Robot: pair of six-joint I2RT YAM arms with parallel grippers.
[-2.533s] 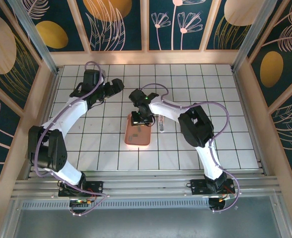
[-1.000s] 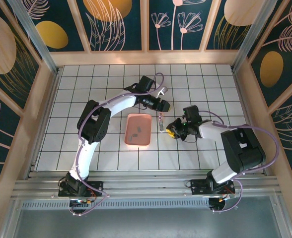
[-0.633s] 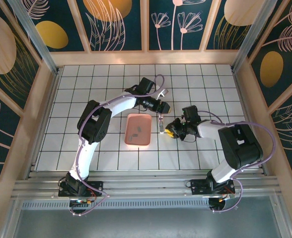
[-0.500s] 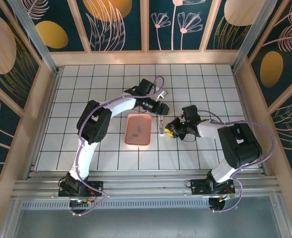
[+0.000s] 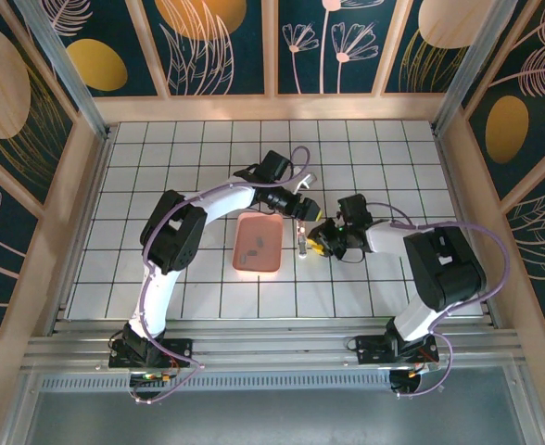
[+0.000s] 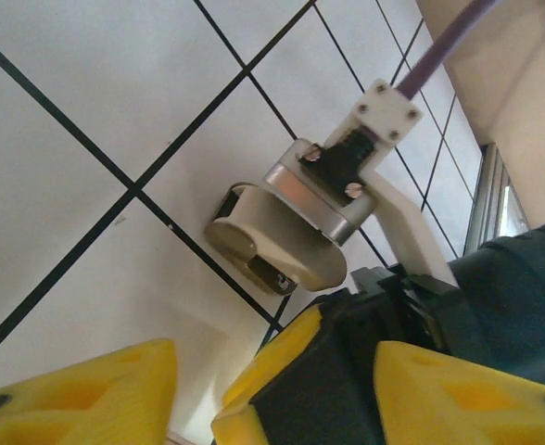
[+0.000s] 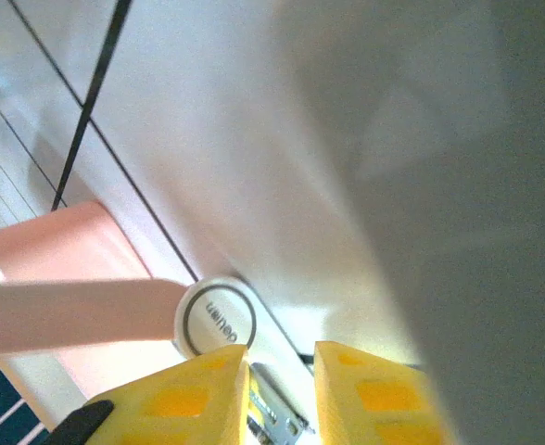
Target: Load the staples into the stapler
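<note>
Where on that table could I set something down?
Bare tiles run along the back wall and left of the left arm. Crowded mid-table: left end effector and right end effector are at the stapler beside the pink tray.

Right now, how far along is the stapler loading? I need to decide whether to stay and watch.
Done: the left pincer and the right pincer are at the stapler beside the pink tray. In hand: the right pincer is at the stapler's round white end; whether it grips I cannot tell. To do: the staples lie in the tray, so picking a strip, inserting it and closing remain.
</note>
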